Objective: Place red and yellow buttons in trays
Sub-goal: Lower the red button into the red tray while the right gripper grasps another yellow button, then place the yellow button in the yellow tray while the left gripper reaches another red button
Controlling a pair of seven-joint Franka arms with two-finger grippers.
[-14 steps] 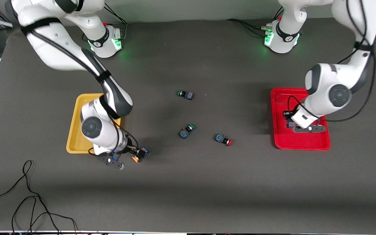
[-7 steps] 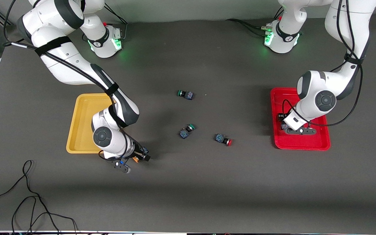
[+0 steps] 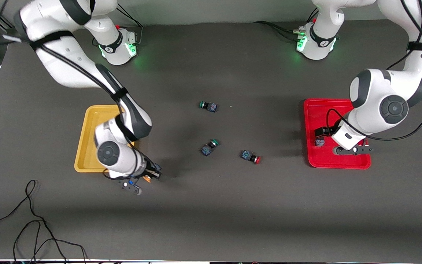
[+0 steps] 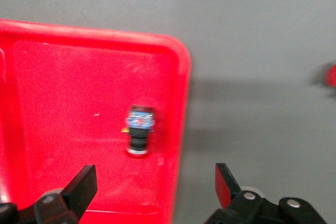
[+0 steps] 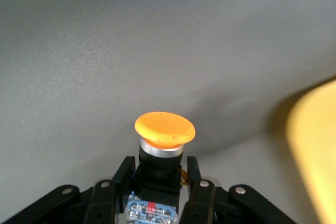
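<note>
My right gripper (image 3: 151, 174) is shut on an orange-yellow button (image 3: 147, 178), held just above the table beside the yellow tray (image 3: 86, 124), at the tray's corner nearest the front camera. In the right wrist view the fingers clamp the dark body under the orange cap (image 5: 164, 128), with the gripper (image 5: 157, 177) around it. My left gripper (image 3: 322, 132) is open over the red tray (image 3: 343, 161). A button (image 3: 319, 142) lies in that tray, also seen in the left wrist view (image 4: 140, 132) ahead of the gripper (image 4: 155, 187). A red button (image 3: 251, 157) lies on the table. The second yellow button is hidden.
Two green-capped switches lie mid-table, one (image 3: 208, 106) farther from the front camera and one (image 3: 210, 146) beside the red button. A black cable (image 3: 31, 220) trails at the table edge nearest the front camera, toward the right arm's end.
My right gripper closed on the orange-yellow button. My left gripper dipped into the red tray, left the button there and rose.
</note>
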